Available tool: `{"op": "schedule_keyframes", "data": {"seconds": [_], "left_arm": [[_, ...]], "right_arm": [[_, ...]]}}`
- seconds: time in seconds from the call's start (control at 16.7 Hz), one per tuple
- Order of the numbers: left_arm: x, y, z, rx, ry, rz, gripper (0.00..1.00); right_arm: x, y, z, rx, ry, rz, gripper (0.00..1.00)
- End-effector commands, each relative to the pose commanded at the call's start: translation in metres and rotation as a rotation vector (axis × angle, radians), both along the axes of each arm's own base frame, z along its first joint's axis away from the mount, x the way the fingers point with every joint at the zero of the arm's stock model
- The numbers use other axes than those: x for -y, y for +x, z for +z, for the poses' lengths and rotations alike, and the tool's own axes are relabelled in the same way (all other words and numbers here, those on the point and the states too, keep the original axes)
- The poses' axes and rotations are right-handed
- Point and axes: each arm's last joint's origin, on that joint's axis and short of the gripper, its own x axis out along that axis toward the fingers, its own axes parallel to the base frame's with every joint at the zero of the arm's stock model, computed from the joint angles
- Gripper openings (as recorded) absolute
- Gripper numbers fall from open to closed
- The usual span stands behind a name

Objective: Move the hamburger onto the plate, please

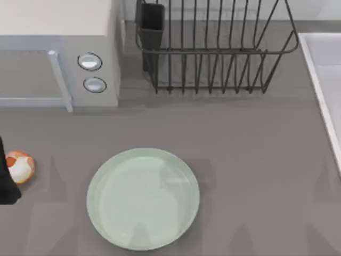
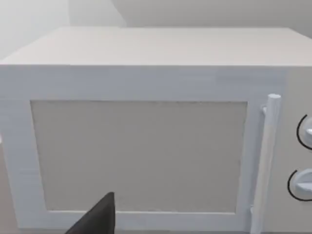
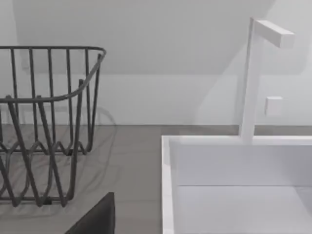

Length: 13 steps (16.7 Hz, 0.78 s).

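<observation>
1. The worktop (image 1: 256, 160) carries the plate (image 1: 143, 198) near its front edge, bare and ready to receive.
2. The hamburger (image 1: 20, 166) lies at the left edge, well apart from the plate.
3. My left hand (image 1: 6, 181) sits just beside it, poised for pickup I judge; whether it's open or closed I cannot tell.

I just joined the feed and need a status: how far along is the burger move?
Nothing looks done yet: the hamburger lies on the table at its far left edge, apart from the plate, which is bare. In hand: a dark part of the left arm sits right beside the hamburger in the top view, though whether it grips is unclear. Left: grasp, carry it right, set it on the plate.
</observation>
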Motion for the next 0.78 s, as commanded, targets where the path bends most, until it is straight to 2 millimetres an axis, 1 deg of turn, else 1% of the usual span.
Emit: {"op": "schedule_keyframes", "data": {"seconds": [0.12, 0.24, 0.36, 0.48, 0.6, 0.78], "left_arm": [[0.0, 0.0, 0.0, 0.0, 0.0, 0.0, 1.0], [0.0, 0.0, 0.006, -0.022, 0.014, -0.003, 1.0], [0.0, 0.002, 0.019, -0.077, 0.045, -0.007, 1.0], [0.0, 0.007, 0.034, -0.17, 0.088, -0.013, 1.0], [-0.001, 0.018, 0.05, -0.307, 0.141, -0.025, 1.0], [-0.002, 0.05, 0.063, -0.585, 0.226, -0.068, 1.0]], "right_arm": [[0.0, 0.0, 0.0, 0.0, 0.0, 0.0, 1.0], [0.0, 0.0, 0.0, 0.0, 0.0, 0.0, 1.0], [0.0, 0.0, 0.0, 0.0, 0.0, 0.0, 1.0], [0.0, 0.0, 0.0, 0.0, 0.0, 0.0, 1.0], [0.0, 0.0, 0.0, 0.0, 0.0, 0.0, 1.0], [0.0, 0.0, 0.0, 0.0, 0.0, 0.0, 1.0]]}}
